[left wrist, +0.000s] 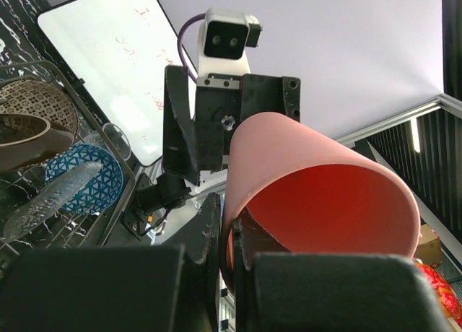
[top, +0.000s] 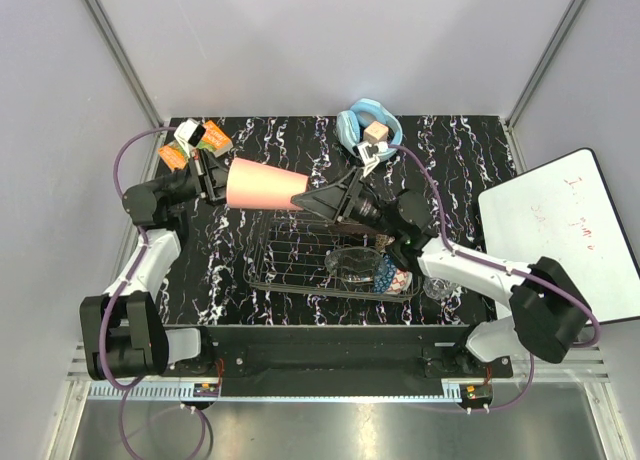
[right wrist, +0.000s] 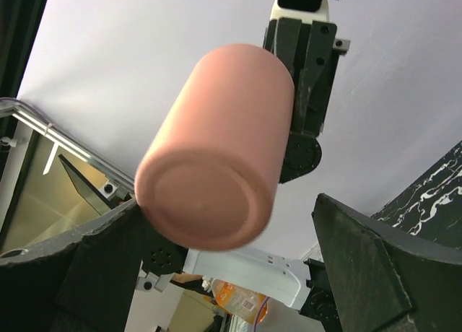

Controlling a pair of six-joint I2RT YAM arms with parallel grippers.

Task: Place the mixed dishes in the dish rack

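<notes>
A pink plastic cup hangs on its side above the table, its mouth toward the left arm. My left gripper is shut on its rim, one finger inside and one outside. My right gripper stands open at the cup's base; in the right wrist view the cup sits just above the gap between its fingers, not touched. The wire dish rack lies below, holding a clear glass bowl and a small blue patterned bowl with a red floral inside. A clear glass cup stands right of the rack.
A light-blue pair of headphones with a tan cube sits at the back edge. An orange-green book lies at the back left. A whiteboard lies off the table's right side. Grey walls enclose the table.
</notes>
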